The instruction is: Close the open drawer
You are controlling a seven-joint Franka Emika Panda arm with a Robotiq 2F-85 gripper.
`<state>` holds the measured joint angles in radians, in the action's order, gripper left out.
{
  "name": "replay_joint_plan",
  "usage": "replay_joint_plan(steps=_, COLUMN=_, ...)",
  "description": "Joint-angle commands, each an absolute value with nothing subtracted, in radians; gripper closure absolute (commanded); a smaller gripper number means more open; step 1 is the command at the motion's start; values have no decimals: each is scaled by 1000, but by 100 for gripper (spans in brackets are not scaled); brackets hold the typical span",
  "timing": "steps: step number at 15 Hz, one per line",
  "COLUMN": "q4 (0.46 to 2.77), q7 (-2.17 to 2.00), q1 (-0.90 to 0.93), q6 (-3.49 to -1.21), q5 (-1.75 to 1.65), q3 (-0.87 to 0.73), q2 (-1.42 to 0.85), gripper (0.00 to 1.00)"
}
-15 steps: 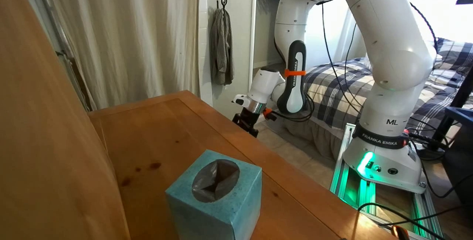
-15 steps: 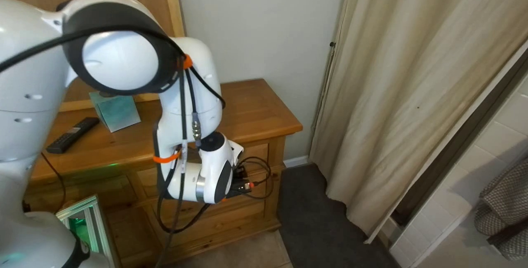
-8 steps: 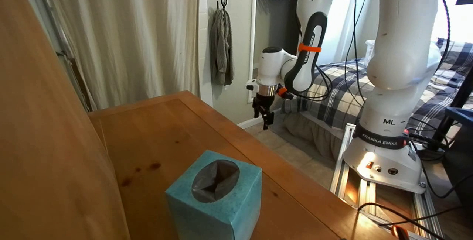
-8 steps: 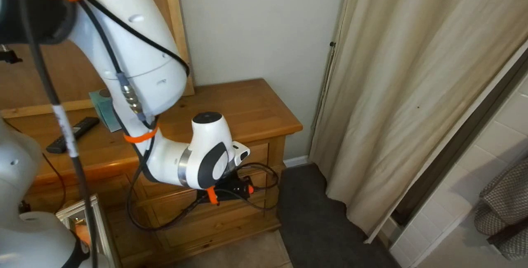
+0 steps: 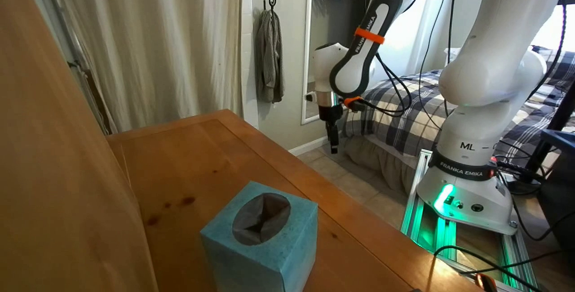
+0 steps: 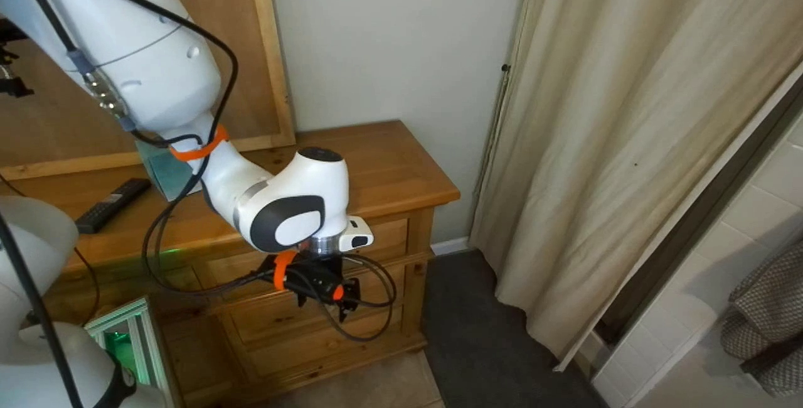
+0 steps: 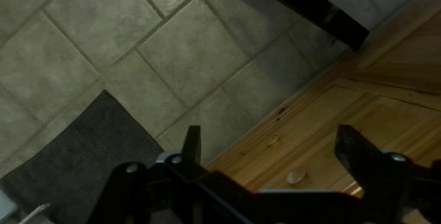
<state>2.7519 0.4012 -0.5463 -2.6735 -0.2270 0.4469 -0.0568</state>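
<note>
The claw [image 7: 270, 144] is wide, fingers [image 7: 193, 143] spread, nothing gripped, hanging tips-down in front of the dresser [image 6: 417, 285]. No contact that I can see. The drawers [image 6: 270, 323] sit in the dresser's front, stacked under the tabletop [image 6: 395, 163] at the end nearer the curtain [image 6: 583, 144]. Fronts show in an exterior view and the wrist view, but the arm [image 6: 251, 188] covers part of the upper ones. So: can't tell which one the task means, or whether it's fully home.

Can't tell how far along the push is either; step in hand is confirm, push as needed, leave.

To do it well:
- Compare the fronts for gaps first.
- Bring the fingers together before pushing. Spread like this, they could straddle a knob [image 7: 295, 175] or load one side only.
- Push mid-width, just beside the knob, straight into the dresser. Off-centre likely cocks the drawer and jams it.
- Height against the tabletop is hard to judge, so approach low, clear of its edge.
- Go slow, stop when it seats. A shove could jolt the tissue box [image 5: 265, 249] and remote [image 6: 113, 205] up top.
- Watch the cables [image 6: 244, 281]: they loop in front of the drawers and might catch a knob. Back straight out, then lift; no sideways sweep.
</note>
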Motion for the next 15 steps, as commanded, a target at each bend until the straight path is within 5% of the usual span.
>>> replay_joint_plan(steps=1, q4=2717, q7=513, q1=-650, q6=-2583, q5=51, q3=528, q2=-12, gripper=0)
replay_joint_plan(steps=4, q4=2668, q7=611, q1=-699, q6=-2480, q5=289, q3=529, q2=51, gripper=0)
replay_joint_plan(steps=5, q4=2650, q7=637, q1=-499, q6=-2431, q5=367, q3=313, q2=89, gripper=0)
replay_joint_plan(steps=7, q4=2663, q7=669, q1=-406, q6=-2337, q5=508, q3=188, q2=222, gripper=0)
replay_joint_plan(steps=14, q4=2688, q7=446, q1=-199, q6=-2169, q5=189, q3=-35, q2=610, gripper=0)
replay_joint_plan(steps=15, q4=2647, q7=489, q1=-156, q6=-2226, q5=244, q3=-92, q2=469, gripper=0)
